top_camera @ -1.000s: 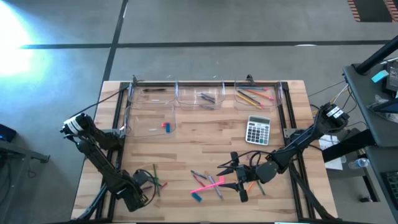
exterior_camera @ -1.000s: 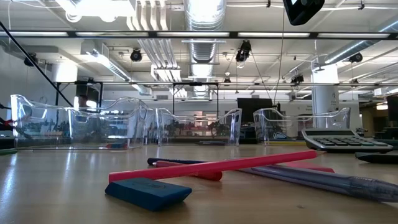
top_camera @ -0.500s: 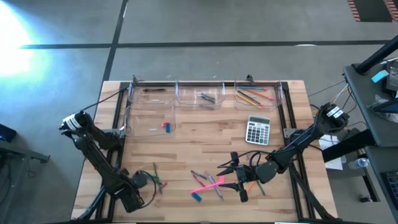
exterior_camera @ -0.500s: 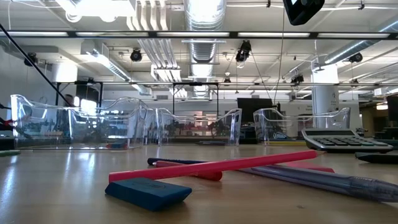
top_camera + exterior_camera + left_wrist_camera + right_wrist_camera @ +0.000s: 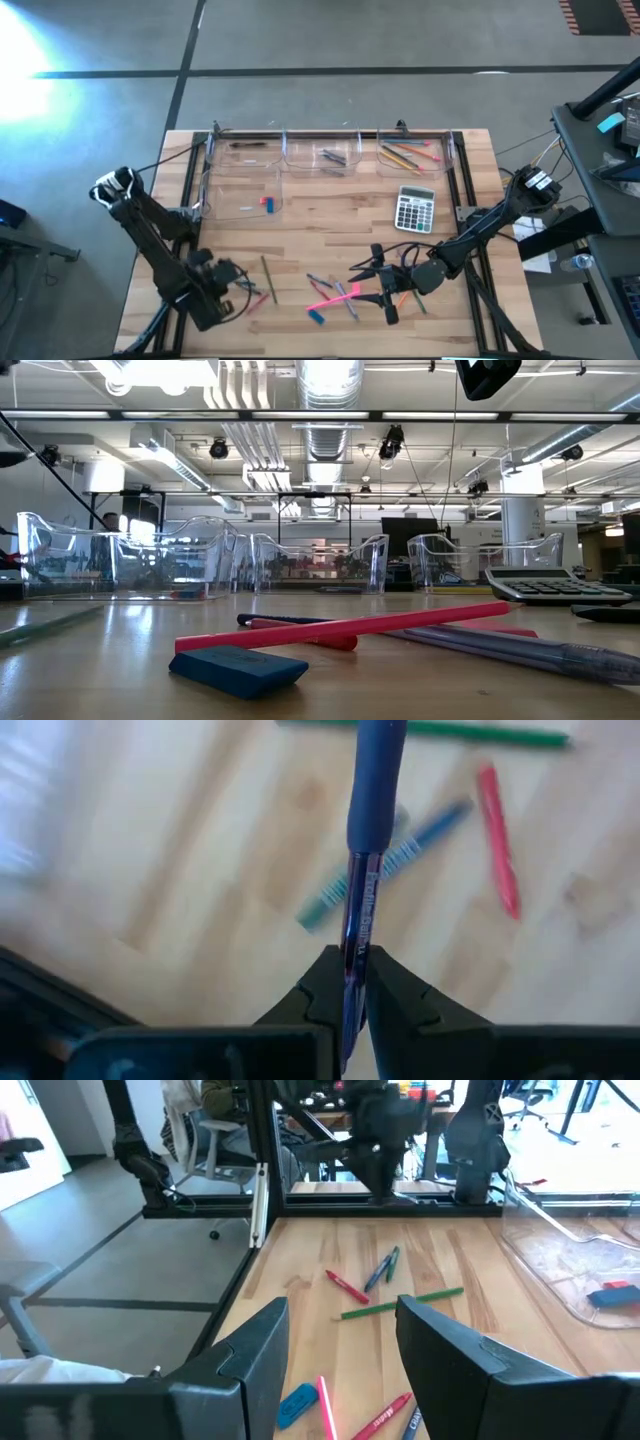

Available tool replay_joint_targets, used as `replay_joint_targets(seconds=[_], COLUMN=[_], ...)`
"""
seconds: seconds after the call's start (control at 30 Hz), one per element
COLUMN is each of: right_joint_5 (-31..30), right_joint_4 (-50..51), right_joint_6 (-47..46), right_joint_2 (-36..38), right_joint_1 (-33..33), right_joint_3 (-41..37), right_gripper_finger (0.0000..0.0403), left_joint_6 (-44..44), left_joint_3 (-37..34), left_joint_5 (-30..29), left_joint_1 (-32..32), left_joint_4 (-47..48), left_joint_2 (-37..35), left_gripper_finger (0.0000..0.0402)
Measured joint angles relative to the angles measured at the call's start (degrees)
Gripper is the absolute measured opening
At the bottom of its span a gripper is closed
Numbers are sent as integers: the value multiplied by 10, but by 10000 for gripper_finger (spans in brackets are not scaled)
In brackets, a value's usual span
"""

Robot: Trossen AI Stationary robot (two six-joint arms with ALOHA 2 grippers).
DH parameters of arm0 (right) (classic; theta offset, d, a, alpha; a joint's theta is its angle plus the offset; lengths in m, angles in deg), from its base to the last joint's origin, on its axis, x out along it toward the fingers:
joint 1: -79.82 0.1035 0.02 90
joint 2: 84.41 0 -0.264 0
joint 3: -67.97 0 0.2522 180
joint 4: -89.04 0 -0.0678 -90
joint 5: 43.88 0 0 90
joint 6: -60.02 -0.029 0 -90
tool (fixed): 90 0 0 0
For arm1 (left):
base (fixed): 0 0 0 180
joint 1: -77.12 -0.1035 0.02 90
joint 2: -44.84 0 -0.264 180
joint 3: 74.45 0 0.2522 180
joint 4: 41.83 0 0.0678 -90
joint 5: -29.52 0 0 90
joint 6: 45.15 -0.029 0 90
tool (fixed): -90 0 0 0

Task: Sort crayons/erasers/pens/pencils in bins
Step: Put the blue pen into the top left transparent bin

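Four clear bins (image 5: 330, 152) stand at the table's (image 5: 330, 215) far side: three in a row along the far edge and a fourth just nearer on the left. The right one in the row holds pencils (image 5: 405, 155), the middle one a few pens (image 5: 333, 156), the left one a dark stick (image 5: 247, 144), and the nearer left bin two erasers (image 5: 266, 202) (pink and blue, touching).

The left gripper (image 5: 346, 982) is over the near left part of the table, its fingers (image 5: 318, 990) clamped on a blue pen (image 5: 366, 870) that is gripped by its clear barrel and sticks out forward past the fingertips. On the wood under it lie a green pencil (image 5: 425, 731), a red crayon (image 5: 498, 840) and two crossed sticks, one blue and one green (image 5: 385, 865); the wrist view is blurred.

The right gripper (image 5: 385, 285) hangs over the near middle of the table, fingers (image 5: 250, 1355) well apart and holding nothing. Just left of it lies a loose heap: pink sticks (image 5: 333, 292), pens (image 5: 345, 300) and a blue eraser (image 5: 316, 316). In the low view that eraser (image 5: 238, 669) lies nearest the camera, with a long pink stick (image 5: 345, 626) behind it. A grey calculator (image 5: 414, 209) sits right of centre, near the pencil bin.
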Motion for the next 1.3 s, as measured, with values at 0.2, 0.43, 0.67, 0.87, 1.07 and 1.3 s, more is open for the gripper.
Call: replay_joint_targets(seconds=[0.2, 0.43, 0.67, 0.87, 1.07, 1.3], right_joint_5=[-16, -49, -57, -98, -105, -104], right_joint_4=[3, 54, 49, 46, 45, 46], right_joint_6=[-2, -43, -53, -52, -52, -53], right_joint_2=[0, 0, 0, 0, 0, 0], right_joint_1=[0, 0, 0, 0, 0, 0], right_joint_3=[0, 0, 0, 0, 0, 0], right_gripper_finger=[176, 176, 176, 176, 176, 176], left_joint_6=[-123, -320, -577, -828, -1005, -1112], left_joint_3=[4, 4, 8, 28, 40, 46], left_joint_5=[-58, -107, -150, -174, -177, -176], left_joint_1=[-88, -246, -472, -680, -830, -898], left_joint_4=[22, 21, 17, -20, -138, -197], left_joint_2=[-45, -103, -138, -112, -56, 23], left_gripper_finger=[10, 10, 9, 9, 9, 9])
